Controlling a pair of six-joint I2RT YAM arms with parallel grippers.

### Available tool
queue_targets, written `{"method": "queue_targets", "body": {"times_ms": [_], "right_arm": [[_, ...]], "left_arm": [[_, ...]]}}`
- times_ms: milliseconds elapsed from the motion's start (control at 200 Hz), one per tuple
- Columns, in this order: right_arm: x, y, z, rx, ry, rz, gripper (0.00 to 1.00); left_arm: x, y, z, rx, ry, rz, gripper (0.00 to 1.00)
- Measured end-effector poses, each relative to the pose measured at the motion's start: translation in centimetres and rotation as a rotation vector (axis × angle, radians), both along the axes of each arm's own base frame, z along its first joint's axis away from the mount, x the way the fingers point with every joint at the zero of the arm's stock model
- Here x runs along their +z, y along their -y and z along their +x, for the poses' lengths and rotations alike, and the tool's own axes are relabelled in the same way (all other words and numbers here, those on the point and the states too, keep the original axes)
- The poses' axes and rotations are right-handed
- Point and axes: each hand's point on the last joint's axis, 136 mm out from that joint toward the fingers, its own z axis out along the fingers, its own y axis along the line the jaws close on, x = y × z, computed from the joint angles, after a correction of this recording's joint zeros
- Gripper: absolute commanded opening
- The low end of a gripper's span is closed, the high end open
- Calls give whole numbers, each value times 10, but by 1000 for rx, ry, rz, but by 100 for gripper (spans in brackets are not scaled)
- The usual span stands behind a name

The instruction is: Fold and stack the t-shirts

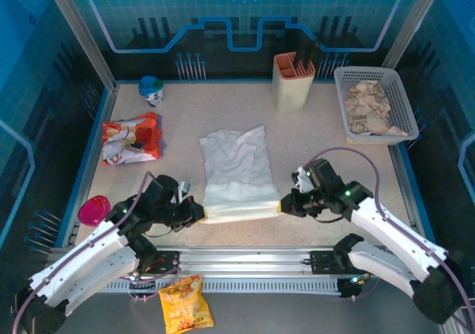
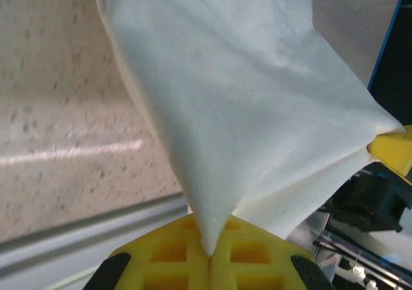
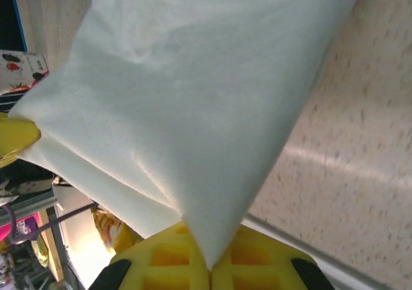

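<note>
left claw [image 2: 210, 254]: one, its two yellow fingers pressed together, pinching the near left corner of the t-shirt [image 1: 236, 167].
right claw [image 3: 209, 264]: one, fingers likewise closed, clamped on the near right corner of the same cloth.
between the claws: the near edge is pulled into a straight band from one claw to the other, the cloth doubled there.
t-shirt count: one in sight, white, at the middle of the table [image 1: 334, 200]; its far part lies wrinkled on the surface.
far right: one grey basket [image 1: 401, 104] with crumpled pale pieces inside.
far middle: one beige holder [image 1: 292, 85] with dark items standing in it.
left side: one red snack packet [image 1: 131, 139], one blue-capped object [image 1: 151, 89], one pink bowl [image 1: 93, 210].
in front of the arm bases: one yellow packet [image 1: 184, 304].
</note>
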Motion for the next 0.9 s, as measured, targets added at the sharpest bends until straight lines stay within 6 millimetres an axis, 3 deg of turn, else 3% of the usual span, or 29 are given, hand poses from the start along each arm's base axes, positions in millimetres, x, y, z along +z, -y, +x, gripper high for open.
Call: {"method": "queue_targets", "body": {"times_ms": [165,310,470,710,900], "right_arm": [[6,1,-30,6,-9,11,0],[17,3,-24,-31,-13,-5,0],[32,-7,24,-71,0,-45,0],[50,-24,114,-78,56,-39,0],[45,-29,163,-73,58,-20,0]], "left_arm": [[-1,1,-24,-17,-45,4,0],[13,-1,-14,27,-38,46,0],[37,-1,36,129,12,75,0],[26,-20,109,261,0,105,0],[22,-30,150,291,7,79,0]]}}
